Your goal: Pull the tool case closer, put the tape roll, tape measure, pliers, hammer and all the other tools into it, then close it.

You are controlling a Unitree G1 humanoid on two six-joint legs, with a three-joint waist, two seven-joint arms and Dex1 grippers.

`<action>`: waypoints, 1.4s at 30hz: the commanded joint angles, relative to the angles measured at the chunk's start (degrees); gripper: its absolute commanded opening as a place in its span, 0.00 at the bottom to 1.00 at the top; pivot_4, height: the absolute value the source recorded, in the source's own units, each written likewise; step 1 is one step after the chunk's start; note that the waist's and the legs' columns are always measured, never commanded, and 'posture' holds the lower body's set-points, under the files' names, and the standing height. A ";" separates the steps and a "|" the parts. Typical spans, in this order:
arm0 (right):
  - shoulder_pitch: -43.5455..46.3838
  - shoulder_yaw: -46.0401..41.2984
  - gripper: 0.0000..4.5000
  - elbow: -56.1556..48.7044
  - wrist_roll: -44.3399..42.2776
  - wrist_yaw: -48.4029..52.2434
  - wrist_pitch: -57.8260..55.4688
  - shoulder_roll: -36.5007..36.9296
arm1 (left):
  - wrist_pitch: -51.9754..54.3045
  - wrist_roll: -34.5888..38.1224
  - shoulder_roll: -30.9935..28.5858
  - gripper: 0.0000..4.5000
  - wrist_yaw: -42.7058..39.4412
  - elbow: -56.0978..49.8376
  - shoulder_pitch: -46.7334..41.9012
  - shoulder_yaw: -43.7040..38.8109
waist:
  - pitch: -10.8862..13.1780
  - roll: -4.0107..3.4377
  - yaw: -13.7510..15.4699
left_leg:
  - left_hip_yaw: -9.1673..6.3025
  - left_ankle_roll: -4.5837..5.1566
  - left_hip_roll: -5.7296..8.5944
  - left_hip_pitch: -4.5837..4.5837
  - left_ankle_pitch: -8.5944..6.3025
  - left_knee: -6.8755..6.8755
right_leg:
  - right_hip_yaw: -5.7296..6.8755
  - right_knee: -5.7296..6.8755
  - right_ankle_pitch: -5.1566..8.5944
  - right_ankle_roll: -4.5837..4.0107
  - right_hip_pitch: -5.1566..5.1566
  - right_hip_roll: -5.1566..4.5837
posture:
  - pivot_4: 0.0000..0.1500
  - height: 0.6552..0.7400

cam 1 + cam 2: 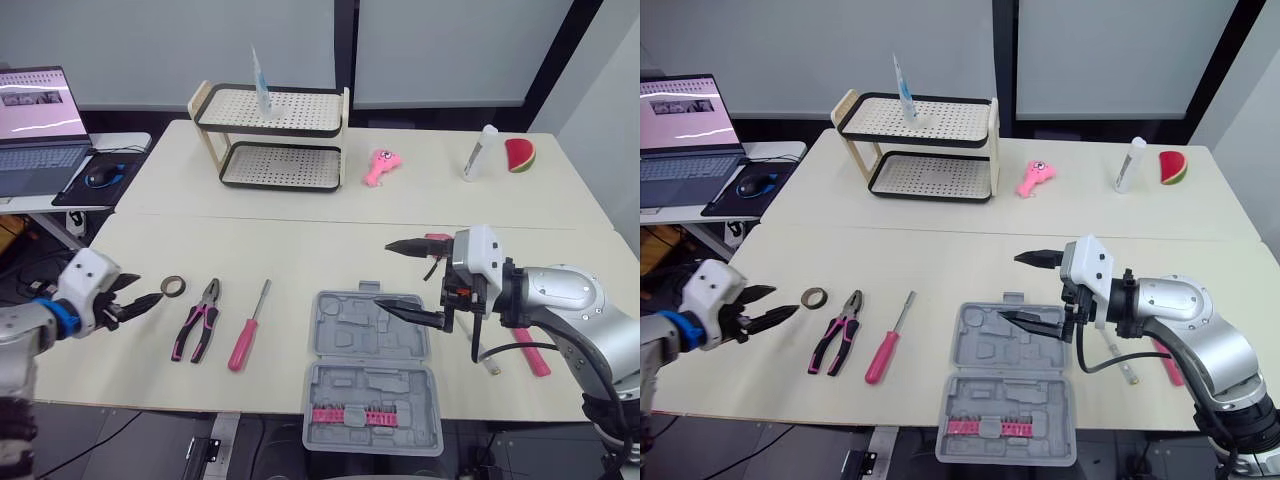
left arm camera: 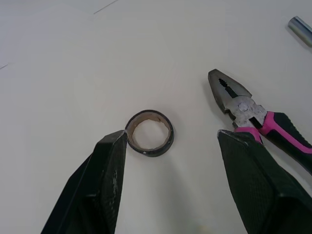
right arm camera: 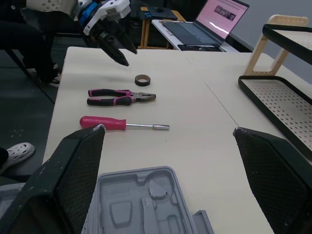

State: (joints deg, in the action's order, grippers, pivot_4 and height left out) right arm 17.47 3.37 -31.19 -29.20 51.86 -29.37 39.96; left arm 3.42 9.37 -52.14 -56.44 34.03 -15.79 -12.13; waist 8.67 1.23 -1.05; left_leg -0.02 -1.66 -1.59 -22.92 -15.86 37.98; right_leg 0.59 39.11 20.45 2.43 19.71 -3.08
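Two grippers hang over the tabletop (image 1: 300, 250), both with fingers spread wide and holding nothing. The left gripper (image 1: 148, 290) sits low at the robot's left, its fingers pointing at the tape roll (image 1: 173, 286), which lies flat just beyond them. Right of the roll lie the pliers (image 1: 200, 325), then a pink-handled screwdriver (image 1: 248, 328), each apart from the next. The grey tool case (image 1: 350, 335) lies open near the front edge. The right gripper (image 1: 383, 276) hovers at its far right corner.
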 commanded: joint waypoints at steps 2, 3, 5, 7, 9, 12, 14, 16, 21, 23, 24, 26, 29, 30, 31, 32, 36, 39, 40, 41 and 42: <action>-0.54 -1.48 1.00 -2.55 0.04 -1.46 0.32 0.38 | -3.58 -3.92 2.57 0.67 2.13 9.11 -6.08 3.86 | 0.02 0.04 -0.02 | 0.01 0.00 0.00 0.00 0.00 0.01 | 0.00 0.02 0.00 0.00 0.00 0.00 | 1.00 1.00; -0.82 -1.68 1.00 -2.92 -0.02 -1.72 0.14 0.52 | -3.96 -4.60 3.40 0.67 2.85 11.34 -7.61 4.55 | 0.02 0.04 -0.05 | 0.01 0.00 -0.01 -0.01 0.00 0.02 | 0.00 0.02 0.00 0.00 0.01 -0.01 | 1.00 1.00; -1.31 -2.01 1.00 -3.65 -0.15 -2.30 -0.28 0.75 | -4.85 -5.81 4.61 0.67 3.85 15.21 -10.05 5.75 | 0.03 0.06 -0.06 | -0.01 0.00 -0.02 0.00 0.00 0.02 | 0.02 0.03 0.00 0.00 0.01 -0.01 | 1.00 1.00; -1.80 -2.42 1.00 -4.36 -0.32 -2.86 -0.70 1.04 | -4.86 -6.85 5.51 0.67 5.38 18.67 -12.11 6.49 | 0.03 0.08 -0.09 | -0.01 0.00 -0.02 -0.01 0.00 0.03 | 0.01 0.03 0.00 0.00 0.02 -0.02 | 1.00 1.00; -2.17 -2.88 1.00 -5.10 -0.63 -3.52 -1.31 1.25 | -5.40 -7.61 5.98 0.67 6.61 21.71 -13.88 6.94 | 0.04 0.10 -0.15 | -0.01 0.00 -0.02 -0.01 0.00 0.03 | 0.02 0.04 0.00 0.00 0.02 -0.02 | 1.00 1.00; -2.80 -3.53 1.00 -5.97 -0.92 -4.13 -1.99 1.55 | -5.52 -7.54 6.34 0.63 6.81 24.90 -15.93 6.89 | 0.04 0.10 -0.29 | -0.01 0.00 -0.01 0.00 0.00 0.03 | 0.03 0.05 0.00 0.00 0.02 -0.04 | 1.00 1.00; -3.10 -3.68 1.00 -6.41 -0.97 -4.45 -2.30 1.64 | -5.77 -7.73 6.46 0.54 7.20 26.79 -17.05 6.91 | 0.04 0.11 -0.33 | -0.01 -0.01 0.00 0.00 0.00 0.04 | 0.02 0.06 0.00 0.00 0.01 -0.03 | 1.00 1.00; -3.26 -3.62 1.00 -6.87 -1.10 -4.80 -2.61 1.63 | -5.84 -7.67 6.56 0.41 7.51 28.34 -17.97 6.78 | 0.04 0.11 -0.35 | -0.01 -0.01 0.00 0.00 0.00 0.05 | 0.03 0.06 0.00 0.00 0.01 -0.03 | 1.00 1.00; -3.12 -3.34 1.00 -7.16 -1.27 -5.25 -2.93 1.64 | -6.22 -7.89 6.60 0.05 6.99 30.29 -19.09 7.10 | 0.04 0.11 -0.35 | -0.01 -0.01 0.01 0.00 0.01 0.05 | 0.03 0.07 0.00 0.00 0.01 -0.03 | 1.00 1.00; -2.86 -3.12 1.00 -7.10 -1.27 -5.30 -3.06 1.55 | -6.53 -7.79 6.47 0.00 6.81 30.57 -19.30 6.96 | 0.04 0.11 -0.35 | -0.01 -0.01 0.01 0.00 0.01 0.05 | 0.04 0.07 0.00 0.00 0.01 -0.03 | 1.00 1.00; -2.77 -3.01 1.00 -7.14 -1.33 -5.31 -3.18 1.52 | -6.75 -7.74 6.26 0.00 6.62 30.50 -19.28 6.90 | 0.04 0.11 -0.35 | -0.01 -0.01 0.00 0.00 0.01 0.05 | 0.03 0.07 0.00 0.00 0.01 -0.03 | 1.00 1.00; -2.82 -2.91 1.00 -7.22 -1.41 -5.18 -3.30 1.60 | -7.53 -7.55 5.66 0.00 5.64 29.81 -19.02 6.80 | 0.04 0.11 -0.33 | -0.02 -0.01 0.00 0.00 0.01 0.06 | 0.04 0.07 0.00 0.00 0.01 -0.03 | 1.00 1.00; -3.36 -2.63 1.00 -7.60 -1.34 -5.19 -3.31 1.72 | -9.55 -6.90 3.71 0.00 1.82 25.59 -17.72 6.69 | 0.04 0.11 -0.37 | -0.01 -0.02 0.00 -0.01 0.01 0.06 | 0.03 0.07 0.00 0.00 0.01 -0.03 | 1.00 1.00; -3.65 -2.57 1.00 -7.68 -1.22 -5.25 -3.26 1.76 | -10.20 -6.59 2.78 0.00 -0.49 22.77 -16.80 6.84 | 0.05 0.13 -0.44 | -0.01 -0.02 0.00 -0.01 0.01 0.06 | 0.03 0.07 0.00 0.00 0.02 -0.03 | 1.00 1.00; -3.96 -2.52 1.00 -7.74 -1.08 -5.25 -3.15 1.83 | -11.05 -6.47 1.75 0.00 -2.96 19.44 -15.64 7.27 | 0.06 0.14 -0.46 | -0.01 -0.02 -0.03 -0.01 0.01 0.06 | 0.03 0.07 0.00 0.00 0.02 -0.04 | 1.00 1.00; -4.14 -2.37 1.00 -7.76 -0.81 -5.32 -3.01 1.85 | -11.75 -6.34 0.89 0.00 -5.16 16.29 -14.52 7.64 | 0.06 0.15 -0.47 | -0.02 -0.03 -0.07 -0.02 0.02 0.05 | 0.03 0.07 0.00 0.00 0.03 -0.05 | 1.00 1.00; -5.94 -1.16 1.00 -6.76 1.76 -3.88 -0.77 3.16 | -7.47 -2.12 -1.24 0.00 -15.89 -4.26 -11.47 9.63 | 0.08 0.13 -0.01 | -0.05 -0.04 -0.04 -0.02 0.02 0.05 | 0.01 0.04 0.00 0.00 -0.02 -0.08 | 1.00 1.00; -6.90 0.36 1.00 -5.33 4.60 -3.12 1.48 3.75 | -3.62 0.18 0.13 0.00 -22.41 -18.72 -12.05 14.69 | 0.07 0.13 0.54 | -0.03 -0.03 0.05 0.00 0.02 0.10 | -0.03 -0.02 0.00 0.00 -0.13 -0.06 | 1.00 1.00; -6.87 0.81 1.00 -4.96 5.30 -3.16 1.91 3.65 | -2.78 0.57 0.61 0.00 -23.80 -21.57 -12.29 15.99 | 0.07 0.13 0.62 | -0.02 -0.02 0.07 0.00 0.01 0.11 | -0.05 -0.04 0.00 0.00 -0.14 -0.04 | 1.00 1.00; -6.76 1.36 1.00 -4.62 6.30 -3.41 2.31 3.55 | -2.44 0.73 1.21 0.00 -24.90 -23.69 -12.59 17.31 | 0.07 0.11 0.60 | -0.01 -0.02 0.08 0.00 0.01 0.11 | -0.07 -0.04 0.00 0.00 -0.14 -0.03 | 1.00 1.00; -6.65 1.98 1.00 -4.41 7.08 -3.54 2.40 3.49 | -2.75 0.55 1.93 0.00 -26.07 -25.16 -13.02 18.96 | 0.08 0.10 0.59 | 0.03 -0.02 0.08 0.01 0.01 0.11 | -0.09 -0.04 0.00 0.00 -0.13 -0.02 | 1.00 1.00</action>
State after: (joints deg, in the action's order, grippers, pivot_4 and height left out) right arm 10.45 5.24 -34.79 -23.21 48.46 -28.60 43.04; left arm 0.21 9.11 -50.38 -80.43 11.91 -28.21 5.26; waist 8.76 1.33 -0.46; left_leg 0.02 -1.68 -1.53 -22.92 -15.84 38.09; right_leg 0.49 39.07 20.45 2.43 19.60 -3.07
